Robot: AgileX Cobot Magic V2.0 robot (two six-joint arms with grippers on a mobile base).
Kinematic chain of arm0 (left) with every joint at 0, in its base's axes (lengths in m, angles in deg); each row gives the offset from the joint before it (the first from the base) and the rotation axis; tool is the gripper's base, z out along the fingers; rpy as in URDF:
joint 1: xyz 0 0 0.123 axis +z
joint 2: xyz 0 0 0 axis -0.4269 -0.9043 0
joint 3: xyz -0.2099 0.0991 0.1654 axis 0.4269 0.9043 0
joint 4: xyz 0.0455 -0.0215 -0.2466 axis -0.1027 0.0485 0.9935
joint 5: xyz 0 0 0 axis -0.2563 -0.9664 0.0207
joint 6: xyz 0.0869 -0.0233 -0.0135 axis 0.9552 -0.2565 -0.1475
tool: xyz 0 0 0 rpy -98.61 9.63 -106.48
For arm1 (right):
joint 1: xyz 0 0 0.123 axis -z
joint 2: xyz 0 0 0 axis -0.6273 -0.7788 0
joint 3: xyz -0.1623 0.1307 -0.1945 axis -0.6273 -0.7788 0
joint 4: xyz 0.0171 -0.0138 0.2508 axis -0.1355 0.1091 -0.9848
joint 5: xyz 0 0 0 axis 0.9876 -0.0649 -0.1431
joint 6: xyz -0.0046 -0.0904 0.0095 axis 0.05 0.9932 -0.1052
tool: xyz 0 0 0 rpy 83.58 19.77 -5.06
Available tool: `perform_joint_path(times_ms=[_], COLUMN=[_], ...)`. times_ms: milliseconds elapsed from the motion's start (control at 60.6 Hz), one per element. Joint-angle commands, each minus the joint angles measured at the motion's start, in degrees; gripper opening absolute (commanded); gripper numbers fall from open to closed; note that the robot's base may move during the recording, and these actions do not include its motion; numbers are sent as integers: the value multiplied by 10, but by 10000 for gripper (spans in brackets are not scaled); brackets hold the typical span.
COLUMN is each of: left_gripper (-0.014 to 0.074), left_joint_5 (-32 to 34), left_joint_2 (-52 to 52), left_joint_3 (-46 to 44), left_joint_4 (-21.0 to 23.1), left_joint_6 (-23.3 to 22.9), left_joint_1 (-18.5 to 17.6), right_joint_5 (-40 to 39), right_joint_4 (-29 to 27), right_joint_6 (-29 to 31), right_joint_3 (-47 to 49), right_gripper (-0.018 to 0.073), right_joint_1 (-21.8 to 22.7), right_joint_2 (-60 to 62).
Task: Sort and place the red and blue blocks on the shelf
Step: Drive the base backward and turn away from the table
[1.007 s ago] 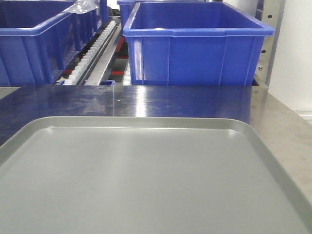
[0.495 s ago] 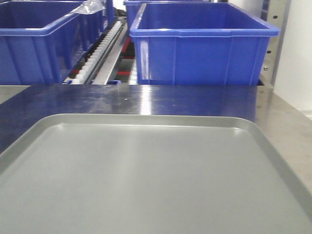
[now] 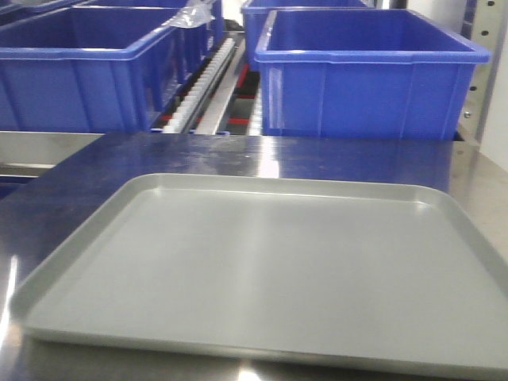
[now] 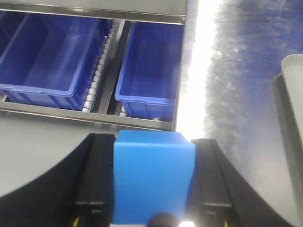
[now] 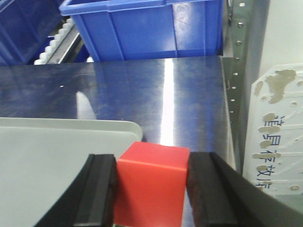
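As the front view shows, the tray (image 3: 75, 250) lies flat on the tabletop (image 3: 238, 151). Behind the tabletop stands the shelf (image 3: 230, 95), carrying two bins (image 3: 365, 87) side by side with a white roller track (image 3: 202, 83) between them. No block is visible in this view.

Left wrist view: the left gripper (image 4: 154, 142) is closed to block width. Its black fingers (image 4: 102, 175) press against opposite faces of the blue block (image 4: 154, 179), which sits upright between them and is held clear of the tabletop. Beyond the block, a steel rail (image 4: 85, 116) fronts a lower shelf tier holding two more bins. The tray edge shows at the right.

Right wrist view: the right gripper (image 5: 151, 163) is likewise closed to block width, clamping the red block (image 5: 151, 189) by two opposite faces. The block is above the tabletop, just beside the tray corner. One of the bins stands behind the tabletop; a perforated upright (image 5: 239, 71) runs along the right.
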Motion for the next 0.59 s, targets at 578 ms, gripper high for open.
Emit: perform_joint_path(times_ms=[578], left_gripper=[124], left_joint_5=[43], left_joint_2=[-3], left_joint_3=[-16], left_joint_4=[2], left_joint_6=[0], left_joint_1=[0], right_joint_5=[-52], right_joint_4=[3], right_joint_6=[3], right_joint_3=[17], right_gripper=[50], right_joint_1=[3], right_joint_2=[-2])
